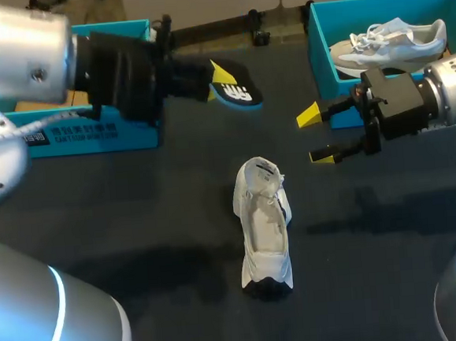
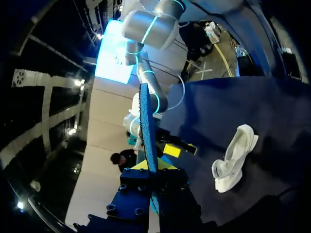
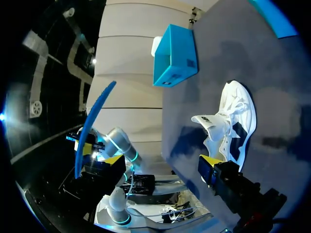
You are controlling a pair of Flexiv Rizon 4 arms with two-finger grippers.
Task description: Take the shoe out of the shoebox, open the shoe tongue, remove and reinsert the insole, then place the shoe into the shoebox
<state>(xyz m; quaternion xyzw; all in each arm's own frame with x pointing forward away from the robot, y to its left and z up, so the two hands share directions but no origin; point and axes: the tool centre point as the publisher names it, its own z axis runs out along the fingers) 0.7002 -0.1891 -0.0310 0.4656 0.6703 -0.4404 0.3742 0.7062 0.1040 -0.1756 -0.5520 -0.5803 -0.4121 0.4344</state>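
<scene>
Pinching blue insole (image 1: 238, 93) in left gripper (image 1: 213, 78), beside left shoebox (image 1: 91, 138) — right gripper (image 1: 316, 136) spread apart — white shoe (image 1: 264, 223) lying on table (image 1: 137, 225).

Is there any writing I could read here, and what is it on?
Turquoise cardboard shoebox by the left arm: dark lettering on its front wall, too blurred to read.
Blue and yellow foam insole in the left gripper: white "NB" logo.
White sneaker: tongue label, too small to read.
</scene>
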